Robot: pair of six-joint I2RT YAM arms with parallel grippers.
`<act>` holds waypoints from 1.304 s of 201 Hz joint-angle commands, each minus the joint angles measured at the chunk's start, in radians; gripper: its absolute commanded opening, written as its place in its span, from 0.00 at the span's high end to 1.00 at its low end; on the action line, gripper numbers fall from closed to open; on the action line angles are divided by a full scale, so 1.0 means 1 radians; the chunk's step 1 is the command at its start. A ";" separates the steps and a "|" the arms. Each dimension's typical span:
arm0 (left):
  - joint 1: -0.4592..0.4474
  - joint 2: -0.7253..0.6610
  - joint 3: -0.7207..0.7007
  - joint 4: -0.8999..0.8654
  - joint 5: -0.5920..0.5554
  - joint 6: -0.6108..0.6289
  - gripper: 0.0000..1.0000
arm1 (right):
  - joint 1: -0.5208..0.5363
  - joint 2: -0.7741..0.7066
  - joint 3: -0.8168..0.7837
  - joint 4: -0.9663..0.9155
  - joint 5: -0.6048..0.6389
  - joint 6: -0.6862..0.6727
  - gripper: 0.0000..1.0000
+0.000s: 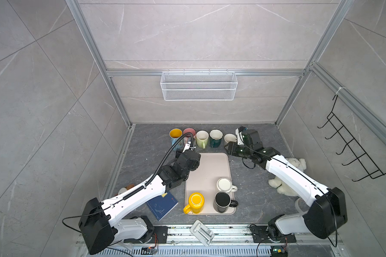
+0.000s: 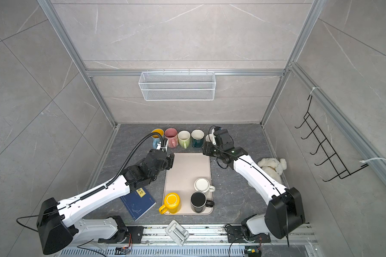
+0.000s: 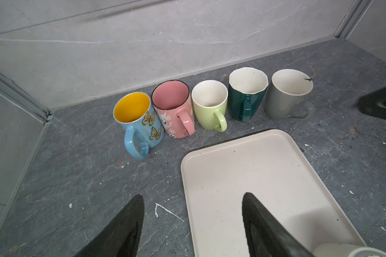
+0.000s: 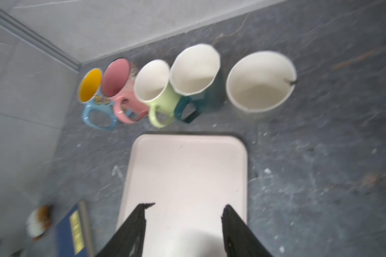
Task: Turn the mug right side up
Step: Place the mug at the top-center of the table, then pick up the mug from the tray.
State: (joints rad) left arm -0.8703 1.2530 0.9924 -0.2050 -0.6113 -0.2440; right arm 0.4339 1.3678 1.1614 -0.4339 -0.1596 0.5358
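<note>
Spread apart, empty: left pincer [image 3: 193,195], right pincer [image 4: 185,207], latter's wrist view blurred. Upright at right end of far worktop [image 1: 254,200] row: grey mug [image 1: 229,138], half hidden behind right pincer in both top views.

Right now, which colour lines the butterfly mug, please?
Yellow; the butterfly mug shows best from left wrist.
</note>
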 commanded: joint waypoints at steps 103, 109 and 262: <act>0.008 -0.060 0.002 -0.131 -0.005 -0.189 0.28 | -0.042 -0.155 0.041 -0.464 -0.307 0.392 0.42; 0.008 -0.061 0.003 -0.136 -0.007 -0.193 0.28 | -0.049 -0.160 0.022 -0.461 -0.322 0.405 0.42; 0.019 -0.024 0.017 -0.222 -0.041 -0.250 0.27 | -0.193 -0.154 -0.344 -0.330 -0.433 0.673 0.44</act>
State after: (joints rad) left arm -0.8604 1.2263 0.9916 -0.4061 -0.6254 -0.4683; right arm 0.2470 1.1980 0.8474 -0.8375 -0.5613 1.1149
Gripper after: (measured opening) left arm 0.727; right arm 0.565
